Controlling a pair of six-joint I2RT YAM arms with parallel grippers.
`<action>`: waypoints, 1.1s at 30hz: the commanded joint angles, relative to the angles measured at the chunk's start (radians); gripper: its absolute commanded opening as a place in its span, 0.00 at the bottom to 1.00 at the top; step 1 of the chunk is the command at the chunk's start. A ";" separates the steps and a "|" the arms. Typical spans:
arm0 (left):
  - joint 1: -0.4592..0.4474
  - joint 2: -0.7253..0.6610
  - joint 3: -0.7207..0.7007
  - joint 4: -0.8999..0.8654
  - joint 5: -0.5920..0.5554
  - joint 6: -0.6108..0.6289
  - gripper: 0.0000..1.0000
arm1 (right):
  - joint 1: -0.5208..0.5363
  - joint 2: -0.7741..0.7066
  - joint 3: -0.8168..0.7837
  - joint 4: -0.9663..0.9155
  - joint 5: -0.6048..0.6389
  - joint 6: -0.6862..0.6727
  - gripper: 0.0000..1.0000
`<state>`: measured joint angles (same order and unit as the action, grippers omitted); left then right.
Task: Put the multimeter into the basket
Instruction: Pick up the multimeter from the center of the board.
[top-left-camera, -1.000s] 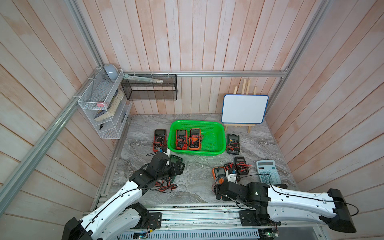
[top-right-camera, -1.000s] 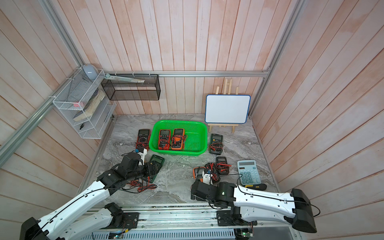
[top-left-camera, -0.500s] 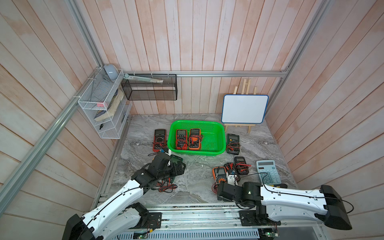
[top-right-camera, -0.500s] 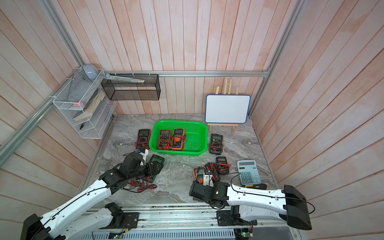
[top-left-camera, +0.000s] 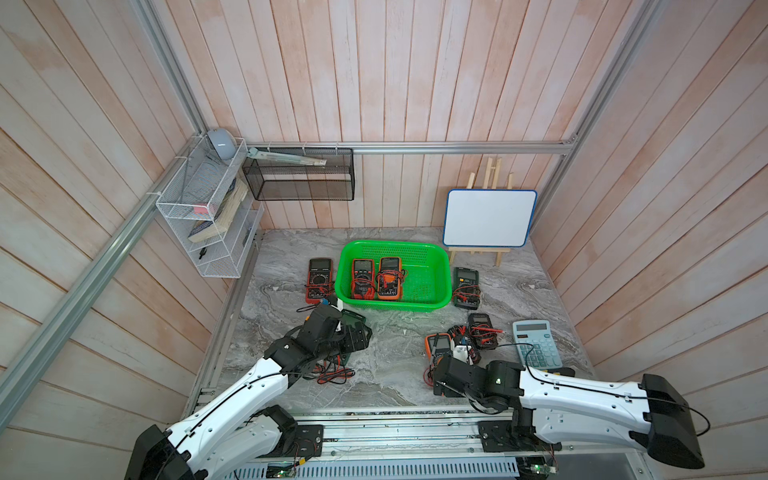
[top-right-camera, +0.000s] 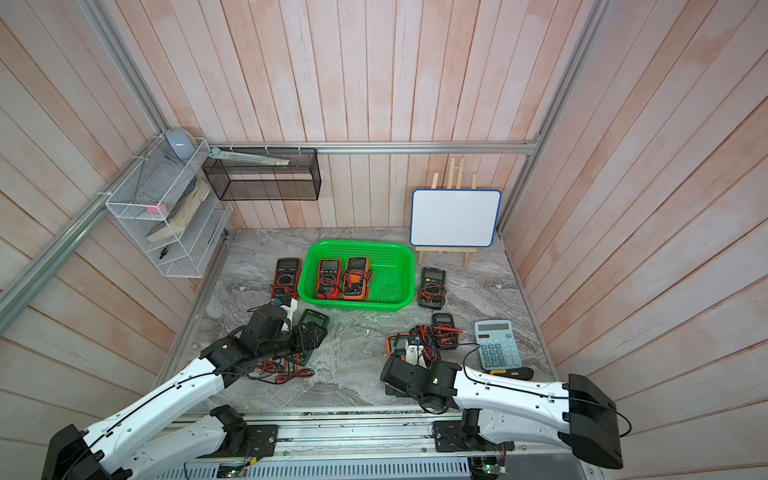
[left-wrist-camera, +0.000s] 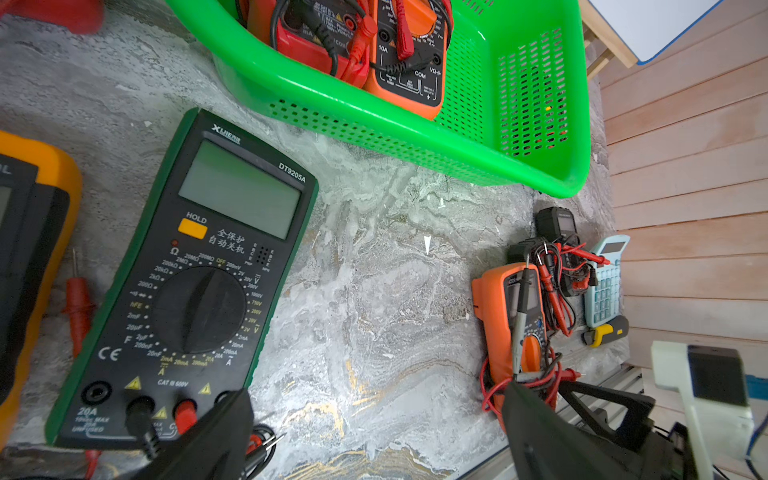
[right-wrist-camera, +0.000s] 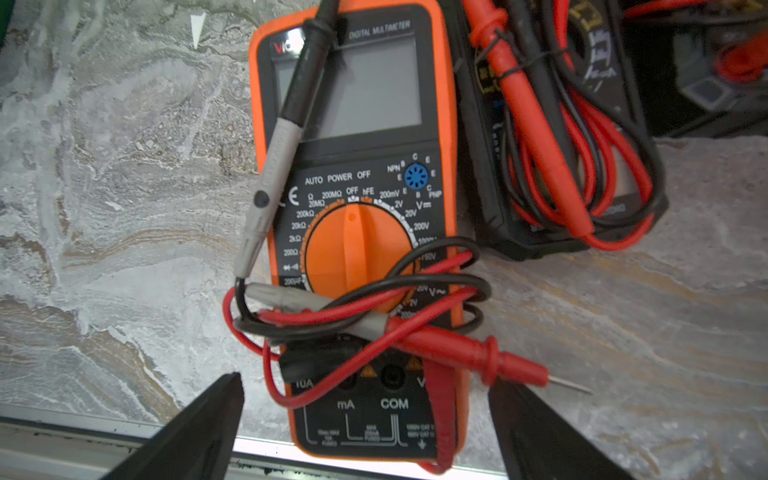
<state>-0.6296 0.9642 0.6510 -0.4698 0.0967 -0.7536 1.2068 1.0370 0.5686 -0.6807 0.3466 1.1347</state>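
Left wrist view: left tool (left-wrist-camera: 374, 409) stood with jaws wide apart, holding nothing, well above the table (left-wrist-camera: 374, 291). One finger (left-wrist-camera: 224, 419) overlapped the socket end of the green multimeter (left-wrist-camera: 187, 282) in view; contact could not be told. That meter lay flat, face up, leads plugged in, just outside the basket (left-wrist-camera: 374, 124) near its 7 o'clock corner. Yellow multimeter (left-wrist-camera: 37, 257) lay just beside it.

Right wrist view: right tool (right-wrist-camera: 365, 382) was likewise wide apart and empty, its fingers either side of the socket end of the orange multimeter (right-wrist-camera: 361, 232). Meter lay face up, with red and black leads (right-wrist-camera: 374, 307) tangled across the dial. Black multimeter (right-wrist-camera: 486, 224) lay just beside it.

Both top views, far wall taken as 12: basket sat mid-table toward 12. Inside, in its 9 o'clock half, a red-cased multimeter (top-left-camera: 362, 277) and an orange-cased multimeter (top-left-camera: 389, 277) lay side by side. On the table, a red multimeter (top-left-camera: 319, 280) lay at the basket's 9 o'clock and a dark multimeter (top-left-camera: 466, 286) at its 3 o'clock. Orange multimeter lay at the basket's 5 o'clock, near the table's 6 o'clock edge. Calculator (top-left-camera: 536, 343) lay at 3 o'clock from it.
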 joint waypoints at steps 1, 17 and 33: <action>-0.005 0.008 0.023 0.024 -0.020 -0.003 1.00 | -0.034 0.012 -0.012 0.049 -0.024 -0.066 0.98; -0.005 0.005 0.001 0.057 0.003 0.002 1.00 | -0.107 0.164 -0.005 0.171 -0.092 -0.153 0.98; -0.007 0.025 -0.003 0.071 0.008 -0.003 1.00 | -0.130 0.184 -0.009 0.235 -0.124 -0.179 0.98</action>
<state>-0.6327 0.9821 0.6506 -0.4240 0.1009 -0.7532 1.0786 1.2175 0.5690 -0.5213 0.2653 0.9676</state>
